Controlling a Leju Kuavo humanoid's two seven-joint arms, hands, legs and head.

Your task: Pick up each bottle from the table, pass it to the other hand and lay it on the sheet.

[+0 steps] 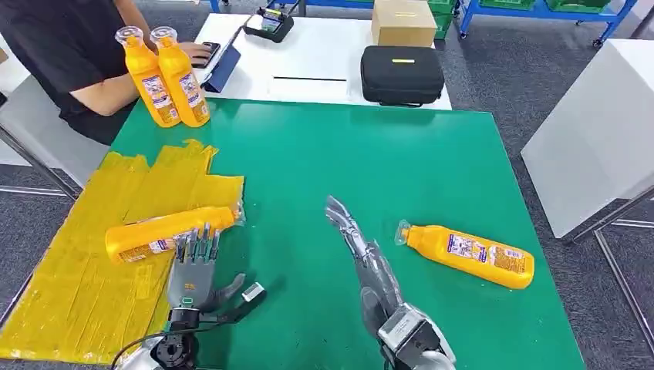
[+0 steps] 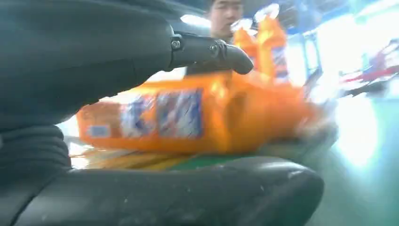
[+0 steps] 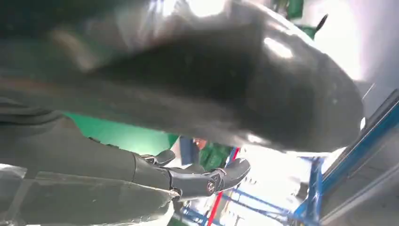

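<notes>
Yellow sheet [image 1: 85,254] covers the near-left part of the green tabletop [image 1: 347,162], and 1 orange bottle [image 1: 166,233] already lies on its side across the sheet's right edge, cap end toward the green. Your left hand [image 1: 194,266] sits just beside that bottle with its fingers [image 1: 202,240] straight and reaching up to the bottle's near side; from the head view you cannot tell whether they touch it, but nothing is gripped and the thumb is splayed out to the side. Judged from this, the lay-down looks finished, so draw the left hand straight back toward yourself and avoid nudging the bottle, which could roll off the sheet's edge.

Your right hand [image 1: 362,247] is flat and spread, holding nothing, over the middle of the tabletop. The next bottle [image 1: 469,254] lies on its side to the right of it, well apart, cap pointing toward the hand. Approach from above the label, wrap around the body instead of the narrow neck, and lift level before the pass. 2 more bottles [image 1: 166,77] stand upright at the far-left corner, beside a seated person's arm [image 1: 108,96].
</notes>
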